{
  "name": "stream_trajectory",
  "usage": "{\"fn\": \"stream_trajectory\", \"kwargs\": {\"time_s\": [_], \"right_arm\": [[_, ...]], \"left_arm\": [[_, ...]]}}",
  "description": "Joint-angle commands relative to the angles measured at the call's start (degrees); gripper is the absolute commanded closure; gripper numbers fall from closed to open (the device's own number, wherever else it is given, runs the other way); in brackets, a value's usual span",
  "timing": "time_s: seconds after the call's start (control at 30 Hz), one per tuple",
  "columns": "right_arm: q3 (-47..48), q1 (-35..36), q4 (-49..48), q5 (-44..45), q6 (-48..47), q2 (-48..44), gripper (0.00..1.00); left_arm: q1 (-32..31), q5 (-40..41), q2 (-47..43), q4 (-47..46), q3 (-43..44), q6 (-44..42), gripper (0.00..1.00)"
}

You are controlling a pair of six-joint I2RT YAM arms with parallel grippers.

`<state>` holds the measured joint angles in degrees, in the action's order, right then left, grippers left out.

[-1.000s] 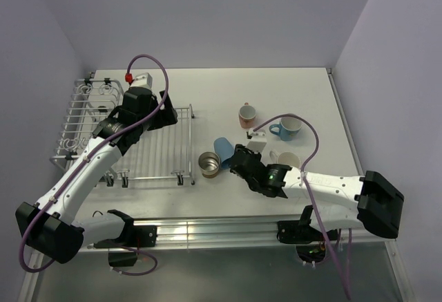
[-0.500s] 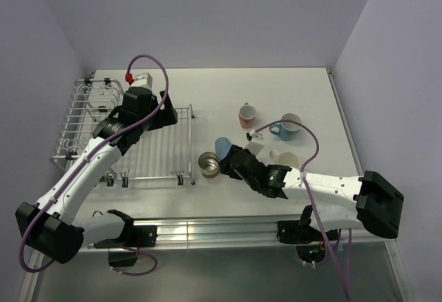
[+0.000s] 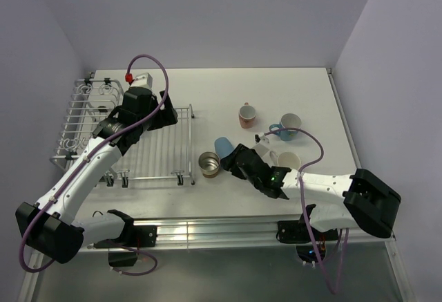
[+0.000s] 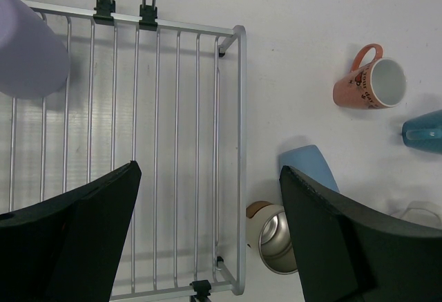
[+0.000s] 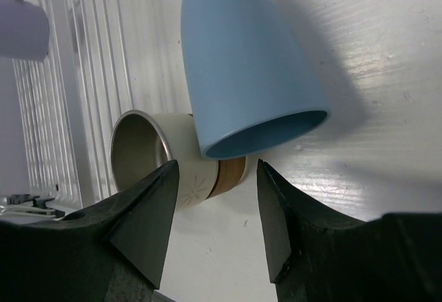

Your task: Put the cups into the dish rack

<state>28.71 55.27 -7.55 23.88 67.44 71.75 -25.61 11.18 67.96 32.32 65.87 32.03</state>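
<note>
1. The right pincer [image 5: 217, 176] has its two black fingers [image 5: 145, 226] spread apart, and nothing is gripped between them.
2. The mid-blue tapered cup [image 5: 242, 60] lies on its side on the white table [image 3: 304, 95]. In the right wrist view it is at 12 o'clock of that pincer, just past the fingertips, with its open mouth turned toward them.
3. The shiny steel cup with a cream wall and brown band [image 5: 155, 160] sits at 7 o'clock of the blue cup's rim; whether they touch cannot be told.
4. In the top view the silver wire dish rack [image 3: 166, 151] stands at 9 o'clock of the steel cup, close by.
5. The left pincer [image 4: 210, 171] hangs over the rack, fingers wide apart and holding nothing. The lavender cup [image 4: 27, 46] rests on the rack at 10 o'clock of it.
6. In the top view the salmon-pink mug [image 3: 247, 115], light blue mug with white inside [image 3: 289, 126] and cream-white mug [image 3: 289, 159] stand on the table between 12 and 3 o'clock of the right pincer.
</note>
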Motion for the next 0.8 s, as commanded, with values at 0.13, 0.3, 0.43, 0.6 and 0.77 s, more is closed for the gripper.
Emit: {"fn": "stream_trajectory", "kwargs": {"time_s": [0.13,0.3,0.43,0.6,0.77], "right_arm": [[-2.6,-1.7,-9.3,-1.8,1.1,0.9,0.44],[-3.2,-2.5,-10.4,-1.2,1.6,0.3,0.44],[-2.9,-3.6,-11.6,-1.6,2.0,1.5,0.44],[-2.3,-4.6,-14.3,-2.6,3.1,5.1,0.46],[-1.4,-5.0,-16.8,-2.9,3.4,9.0,0.50]], "left_arm": [[-0.2,-1.0,-1.2,-2.2,0.0,-1.6,0.11],[-0.2,-1.0,-1.1,-2.3,0.0,-1.5,0.11],[-0.2,-1.0,-0.8,-2.3,0.1,-1.5,0.11],[-0.2,-0.9,-0.6,-2.1,0.4,-1.6,0.11],[-0.2,-0.9,-0.5,-2.1,0.4,-1.5,0.11]]}}
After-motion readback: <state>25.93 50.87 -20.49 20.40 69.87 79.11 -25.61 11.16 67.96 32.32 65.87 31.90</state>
